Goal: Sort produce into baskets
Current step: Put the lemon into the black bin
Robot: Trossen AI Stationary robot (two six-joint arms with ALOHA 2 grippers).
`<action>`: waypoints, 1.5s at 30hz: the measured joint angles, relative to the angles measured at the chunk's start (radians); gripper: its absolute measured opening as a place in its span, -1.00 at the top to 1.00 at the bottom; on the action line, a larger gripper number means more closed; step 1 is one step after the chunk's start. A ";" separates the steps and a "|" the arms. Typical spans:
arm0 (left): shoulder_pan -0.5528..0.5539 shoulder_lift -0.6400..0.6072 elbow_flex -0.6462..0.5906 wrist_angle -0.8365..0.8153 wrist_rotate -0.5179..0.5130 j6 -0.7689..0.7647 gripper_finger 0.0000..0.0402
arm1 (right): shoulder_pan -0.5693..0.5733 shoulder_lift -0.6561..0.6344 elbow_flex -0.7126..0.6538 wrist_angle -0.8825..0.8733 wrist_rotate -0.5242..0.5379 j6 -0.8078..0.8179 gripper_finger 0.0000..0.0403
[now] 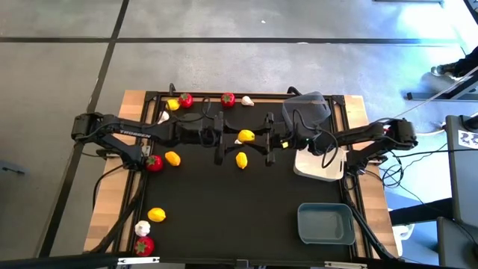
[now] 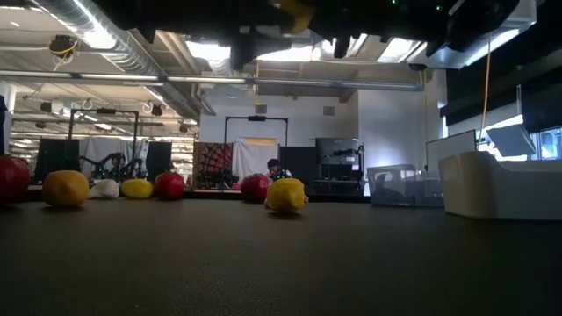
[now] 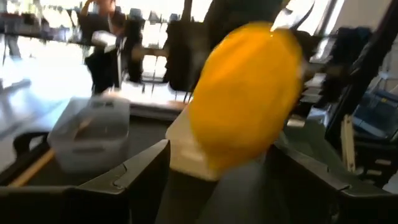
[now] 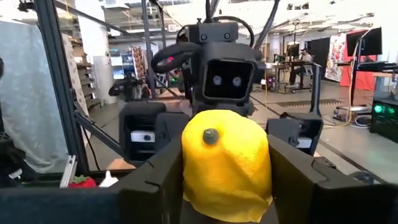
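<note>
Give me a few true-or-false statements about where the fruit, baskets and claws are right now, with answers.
1. The right claw grips a lemon in the air above the table. True.
2. The blue-grey basket holds two lemons. False: no produce shows inside it.
3. The white basket lies on the right arm's side of the table. True.
4. Every red fruit is in a basket. False: one red fruit lies loose on the table, and so do the others.
5. The left claw is shut on the lemon. False: it is open, its fingers standing apart from the lemon.
</note>
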 joint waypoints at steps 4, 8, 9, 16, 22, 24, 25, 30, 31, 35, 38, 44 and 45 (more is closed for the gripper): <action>0.025 -0.001 0.000 -0.087 -0.004 -0.026 -0.29 | 0.000 -0.035 0.000 -0.081 0.043 -0.030 0.12; 0.041 -0.001 0.000 -0.188 -0.005 -0.051 -0.30 | 0.000 -0.093 0.000 -0.212 0.135 -0.070 0.12; 0.044 -0.001 0.000 -0.210 -0.005 -0.054 -0.30 | 0.000 -0.111 0.000 -0.253 0.162 -0.084 0.12; 0.048 -0.001 0.000 -0.273 -0.056 -0.059 -0.30 | -0.002 -0.227 0.000 -0.549 0.439 -0.180 0.11; 0.047 -0.001 0.000 -0.267 -0.061 -0.100 -0.30 | -0.056 -0.303 0.000 -0.795 0.610 -0.199 0.11; 0.047 -0.001 0.000 -0.266 -0.061 -0.100 -0.30 | -0.094 -0.314 0.000 -0.859 0.629 -0.200 0.11; 0.047 -0.001 0.000 -0.266 -0.062 -0.100 -0.30 | -0.115 -0.315 0.000 -0.881 0.635 -0.199 0.11; 0.047 -0.001 0.000 -0.264 -0.062 -0.110 -0.30 | -0.240 -0.303 0.000 -0.986 0.633 -0.172 0.11; 0.047 -0.001 0.000 -0.264 -0.061 -0.116 -0.30 | -0.266 -0.298 0.000 -1.008 0.624 -0.163 0.11; 0.047 -0.001 0.000 -0.264 -0.061 -0.122 -0.30 | -0.366 -0.295 0.000 -1.072 0.564 -0.116 0.11; 0.047 -0.001 0.000 -0.264 -0.061 -0.120 -0.30 | -0.435 -0.291 -0.001 -1.108 0.513 -0.088 0.11; 0.047 -0.001 0.000 -0.264 -0.061 -0.118 -0.30 | -0.553 -0.248 -0.001 -1.120 0.376 -0.084 0.11; 0.047 -0.001 0.000 -0.264 -0.061 -0.118 -0.30 | -0.568 -0.236 -0.001 -1.120 0.365 -0.084 0.11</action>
